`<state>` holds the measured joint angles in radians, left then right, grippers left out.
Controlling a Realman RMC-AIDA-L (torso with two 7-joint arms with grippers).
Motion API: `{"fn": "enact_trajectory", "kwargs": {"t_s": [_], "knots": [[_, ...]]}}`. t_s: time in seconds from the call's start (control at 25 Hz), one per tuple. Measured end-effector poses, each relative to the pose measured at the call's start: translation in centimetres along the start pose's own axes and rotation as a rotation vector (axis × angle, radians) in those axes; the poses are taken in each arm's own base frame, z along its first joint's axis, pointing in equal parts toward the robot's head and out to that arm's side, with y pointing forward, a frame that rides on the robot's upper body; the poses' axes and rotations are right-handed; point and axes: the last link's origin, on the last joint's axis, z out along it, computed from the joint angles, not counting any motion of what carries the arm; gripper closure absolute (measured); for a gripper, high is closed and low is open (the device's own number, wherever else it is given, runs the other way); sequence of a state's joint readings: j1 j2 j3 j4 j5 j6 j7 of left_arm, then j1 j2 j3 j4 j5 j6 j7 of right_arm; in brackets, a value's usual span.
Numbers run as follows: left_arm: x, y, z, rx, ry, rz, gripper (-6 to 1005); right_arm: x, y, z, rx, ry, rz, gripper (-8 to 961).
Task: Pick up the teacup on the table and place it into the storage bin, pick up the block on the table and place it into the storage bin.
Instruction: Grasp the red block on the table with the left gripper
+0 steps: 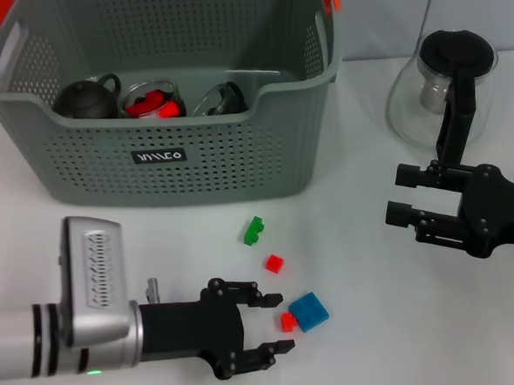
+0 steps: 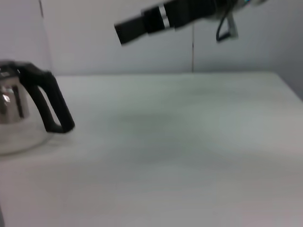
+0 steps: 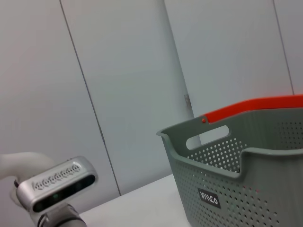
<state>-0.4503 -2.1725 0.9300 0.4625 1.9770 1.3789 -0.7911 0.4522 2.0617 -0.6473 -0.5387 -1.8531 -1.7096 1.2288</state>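
a large grey perforated plastic storage bin (image 1: 163, 159) with orange handle clips and a small black label is recorded at 11 o'clock on the white table (image 1: 379, 325); inside it are seen a dark round teapot (image 1: 87, 98), a clear teacup holding red pieces (image 1: 151, 103) and a further clear glass vessel (image 1: 221, 100). four blocks are listed on the table in front of the bin, toward 6 o'clock: a green block (image 1: 254, 232), a small red block (image 1: 273, 263), a blue square block (image 1: 309, 311) and, touching it, another small red block (image 1: 288, 321). the left gripper (image 1: 272, 324) is positioned low at 7 o'clock, fingers spread, its tips just beside the red and blue pair and nothing pinched. the right gripper (image 1: 395, 194) is held at 3 o'clock, fingers spread and empty, well apart from the blocks. a clear glass jug with black lid and handle (image 1: 442, 81) is noted at 2 o'clock.
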Motion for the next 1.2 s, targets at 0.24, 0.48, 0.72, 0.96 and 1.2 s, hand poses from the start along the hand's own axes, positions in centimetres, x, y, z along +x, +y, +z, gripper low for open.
{"fn": "enact_trajectory", "kwargs": {"t_s": [0.24,0.48,0.72,0.96,1.2], "knots": [[-0.2,-0.3,1.4,-0.007,-0.048,0.010,469,0.1,0.0,0.0,0.001,0.000,0.002,280],[-0.2,-0.5,2.2,-0.002,-0.058,0.023,486,0.1,0.0,0.0,0.000,-0.001,0.002,280],[-0.3,-0.6,2.3,0.005,-0.065,0.026,503,0.1,0.0,0.0,0.000,-0.001,0.002,280],[-0.2,-0.9,2.3,0.013,-0.067,0.024,663,0.0,0.0,0.0,0.000,0.000,0.000,280],[-0.2,-1.0,2.4,0.015,-0.066,0.021,826,0.0,0.0,0.0,0.000,0.000,0.000,280]]}}
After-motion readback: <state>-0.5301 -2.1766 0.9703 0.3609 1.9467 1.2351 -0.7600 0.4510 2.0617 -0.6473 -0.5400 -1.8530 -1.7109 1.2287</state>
